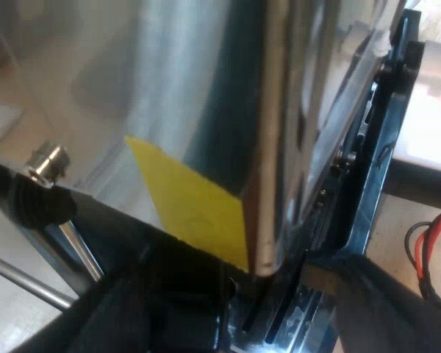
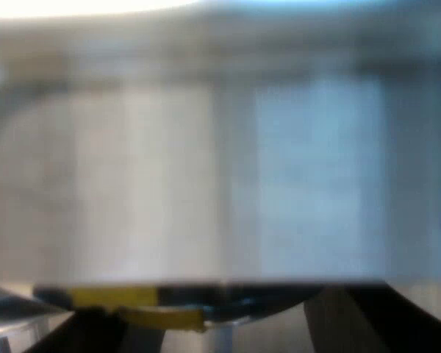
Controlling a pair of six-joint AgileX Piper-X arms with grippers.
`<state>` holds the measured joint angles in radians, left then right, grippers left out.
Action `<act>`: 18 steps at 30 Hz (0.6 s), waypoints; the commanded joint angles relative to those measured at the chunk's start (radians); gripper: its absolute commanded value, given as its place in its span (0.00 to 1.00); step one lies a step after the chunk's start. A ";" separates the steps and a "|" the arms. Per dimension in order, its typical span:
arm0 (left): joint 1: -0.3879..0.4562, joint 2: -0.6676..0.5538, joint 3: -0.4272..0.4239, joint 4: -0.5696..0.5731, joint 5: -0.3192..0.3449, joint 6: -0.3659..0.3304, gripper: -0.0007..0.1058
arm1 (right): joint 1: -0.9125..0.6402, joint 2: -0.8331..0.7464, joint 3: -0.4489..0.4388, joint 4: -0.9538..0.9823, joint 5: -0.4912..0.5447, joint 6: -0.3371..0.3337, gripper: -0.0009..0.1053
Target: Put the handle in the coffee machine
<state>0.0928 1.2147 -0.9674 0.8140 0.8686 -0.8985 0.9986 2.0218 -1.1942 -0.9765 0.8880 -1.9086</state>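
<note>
Steel fills most of what your left hand (image 1: 283,285) faces: the side panel of the coffee machine (image 1: 206,95), met close at its lower corner, where a yellow patch (image 1: 195,209) sits on the metal. That hand is open. Its fingers (image 1: 382,309) stand apart, the slotted black metal frame shows through the gap, and nothing is gripped that you can see. A small metal knob (image 1: 48,163) on a thin rod juts out near the panel, and a bare strip of desk (image 1: 408,243) lies beyond the frame.

Your right hand (image 2: 220,332) hangs hard up against a pale steel face of the machine, with a yellow strip (image 2: 132,298) just by it. You cannot tell whether this hand is open or closed, nor whether it carries anything.

Where the handle is cannot be told; a dark shape beside the left hand is too blurred to name.

My reading is that both hands are this close because the locking step happens tight under the machine's front. From the corner, the left hand looks placed to steady or watch rather than insert. Mind the knob and the frame edge.
</note>
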 commanded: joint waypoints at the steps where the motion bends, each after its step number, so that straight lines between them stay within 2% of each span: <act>1: 0.001 -0.025 -0.006 -0.003 0.021 -0.011 0.55 | -0.006 -0.041 -0.013 -0.058 0.013 -0.004 0.45; 12: 0.004 -0.135 -0.006 -0.003 0.018 -0.014 0.55 | -0.006 -0.041 -0.013 -0.058 0.013 -0.004 0.45; 18: 0.049 -0.156 -0.011 -0.012 0.017 -0.122 0.55 | -0.006 -0.041 -0.013 -0.058 0.013 -0.004 0.45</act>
<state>0.1296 1.0682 -0.9695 0.8118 0.8686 -0.9893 0.9986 2.0218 -1.1942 -0.9765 0.8880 -1.9086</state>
